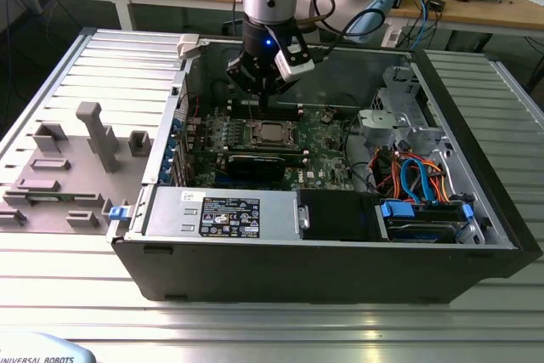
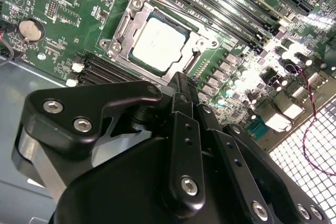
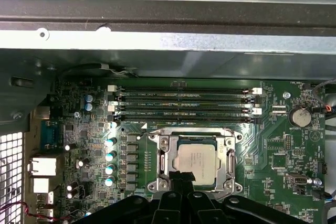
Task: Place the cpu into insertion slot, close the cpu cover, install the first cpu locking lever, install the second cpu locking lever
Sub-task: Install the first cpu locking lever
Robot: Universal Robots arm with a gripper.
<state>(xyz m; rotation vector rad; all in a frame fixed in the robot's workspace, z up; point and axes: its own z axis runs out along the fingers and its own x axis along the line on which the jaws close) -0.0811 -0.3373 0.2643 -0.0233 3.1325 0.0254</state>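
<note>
Starting at the exterior view's left, grey fixture blocks [image 1: 85,155] sit on the ribbed worktop [image 1: 255,312] near its left edge, and the open computer case [image 1: 340,252] takes up the worktop's middle and right. Inside the case lies the green motherboard [image 1: 314,146], toward its back wall.

My pincer [image 1: 265,98] hangs above the board, just behind the socket area. In both wrist views its black fingers [image 3: 181,182] come together at a narrow tip with nothing between them, so I take it as closed and empty.

The cpu [image 2: 159,43] lies flat inside the insertion slot [image 3: 197,158], its dull silver top facing up and squarely framed. The cpu cover [image 2: 126,24] seems to lie down around the chip, its window showing the metal top, so placing and closing look done to me. In the first wrist view my tip sits right at the socket's near edge, touching or just over the frame; I cannot tell which.

I judge the step in hand to be the first locking lever. That calls for catching the thin wire lever beside the frame, pressing it down and tucking it under its hook without scraping the memory slots [image 3: 184,103] nearby.
</note>
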